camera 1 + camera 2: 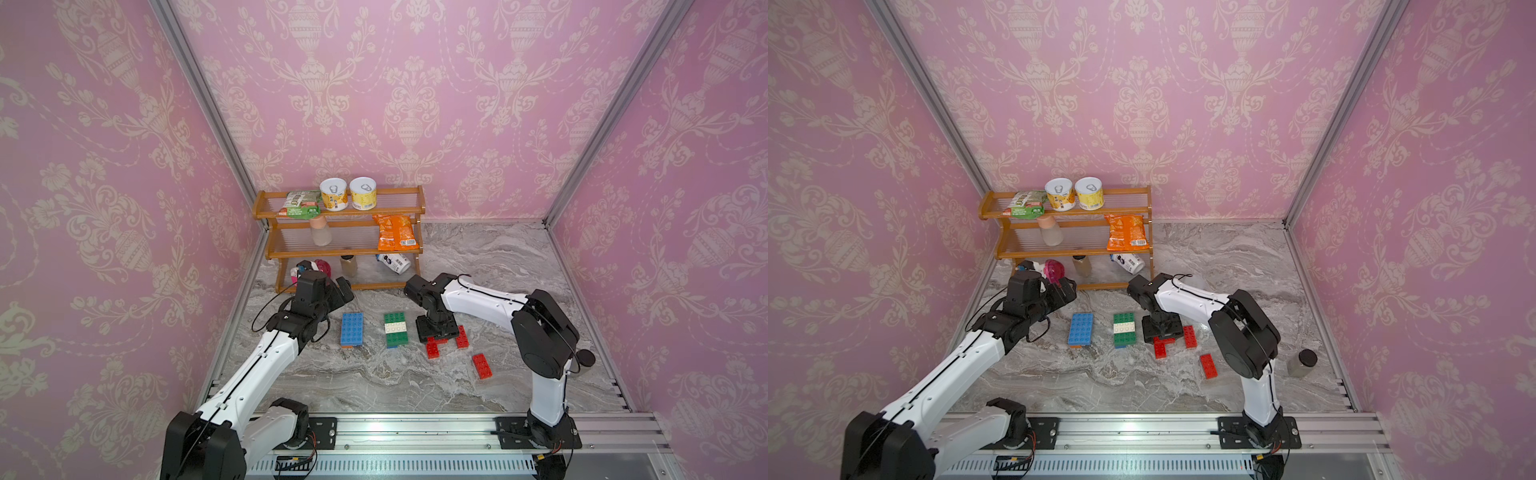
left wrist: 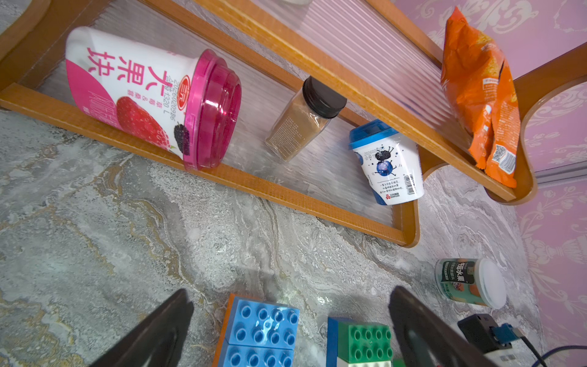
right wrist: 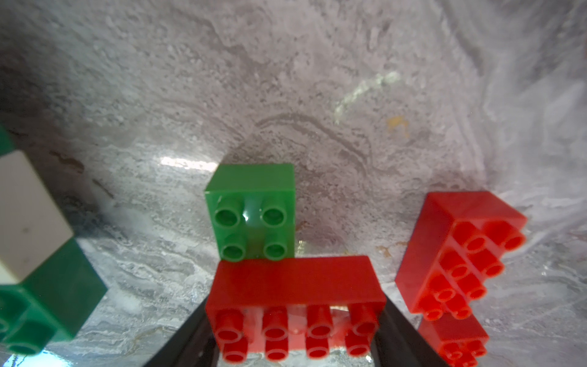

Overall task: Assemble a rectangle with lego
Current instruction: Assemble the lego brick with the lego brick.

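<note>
Low over the marble tabletop [image 1: 374,382], right of the green-and-white slab [image 1: 395,329], the right gripper [image 3: 295,317] pinches a glossy red eight-stud brick [image 3: 295,282] by its short ends, studs up, just beside a small green four-stud brick [image 3: 251,190]. The left gripper [image 2: 290,294] is spread wide near the blue slab [image 1: 351,328].

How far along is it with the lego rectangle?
Two slabs look built: a blue slab and a green-and-white slab. The right gripper is closed on a red brick. Other loose red bricks and a small green brick lie unjoined.
</note>
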{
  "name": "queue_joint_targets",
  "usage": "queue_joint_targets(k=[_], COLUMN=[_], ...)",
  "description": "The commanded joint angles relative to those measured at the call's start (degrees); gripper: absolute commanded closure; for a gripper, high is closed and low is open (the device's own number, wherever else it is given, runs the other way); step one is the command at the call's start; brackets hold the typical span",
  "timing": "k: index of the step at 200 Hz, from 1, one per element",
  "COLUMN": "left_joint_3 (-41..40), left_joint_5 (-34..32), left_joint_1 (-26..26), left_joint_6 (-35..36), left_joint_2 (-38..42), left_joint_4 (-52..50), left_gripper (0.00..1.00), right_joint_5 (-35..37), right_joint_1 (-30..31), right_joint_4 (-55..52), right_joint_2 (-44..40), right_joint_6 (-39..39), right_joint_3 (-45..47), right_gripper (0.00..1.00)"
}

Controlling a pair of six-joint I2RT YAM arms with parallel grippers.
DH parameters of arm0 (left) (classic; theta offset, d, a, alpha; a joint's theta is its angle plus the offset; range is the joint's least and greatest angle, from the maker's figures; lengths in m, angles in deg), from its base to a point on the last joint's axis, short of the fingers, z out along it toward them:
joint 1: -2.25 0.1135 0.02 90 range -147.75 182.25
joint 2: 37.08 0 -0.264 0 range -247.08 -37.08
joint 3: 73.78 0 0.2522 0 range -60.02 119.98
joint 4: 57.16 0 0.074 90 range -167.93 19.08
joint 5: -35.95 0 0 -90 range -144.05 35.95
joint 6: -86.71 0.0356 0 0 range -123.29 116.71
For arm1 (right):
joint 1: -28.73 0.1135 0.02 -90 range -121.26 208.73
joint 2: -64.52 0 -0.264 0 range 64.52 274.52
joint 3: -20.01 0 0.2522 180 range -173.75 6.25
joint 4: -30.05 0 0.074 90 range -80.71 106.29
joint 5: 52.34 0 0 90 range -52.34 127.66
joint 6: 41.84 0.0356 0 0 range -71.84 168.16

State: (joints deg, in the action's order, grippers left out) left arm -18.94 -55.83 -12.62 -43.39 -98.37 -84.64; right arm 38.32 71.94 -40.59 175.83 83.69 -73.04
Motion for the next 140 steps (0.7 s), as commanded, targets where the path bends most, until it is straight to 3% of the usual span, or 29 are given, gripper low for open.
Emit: queue_joint_targets(k=[1, 60, 79, 140], left_joint_3=[0.37, 0.42, 0.41, 2.24], left_joint_5=[0.86, 1.15, 1.04, 1.08], left_joint_1=[-0.42, -0.42, -0.42, -0.44], left_joint_6=[0.37, 0.11, 0.06, 0.15], left_joint_2=[-0.22, -0.21, -0.23, -0.09], left_joint_4=[0.35, 0.18, 0.05, -0.63], left_gripper=[0.01, 0.01, 0.01, 0.01], right_joint_5=[0.8, 1.13, 0.57, 0.52], right_joint_1=[0.04, 0.04, 0.02, 0.3], right_joint_4=[0.8, 1.85, 2.37, 2.32], right_joint_2=[5.49, 0.27, -1.11, -5.68], right_joint_6=[-0.37, 0.67, 0.75, 1.17], right_joint_3=[4.58, 4.66, 4.92, 4.74], right_gripper=[0.76, 0.45, 0.29, 0.11])
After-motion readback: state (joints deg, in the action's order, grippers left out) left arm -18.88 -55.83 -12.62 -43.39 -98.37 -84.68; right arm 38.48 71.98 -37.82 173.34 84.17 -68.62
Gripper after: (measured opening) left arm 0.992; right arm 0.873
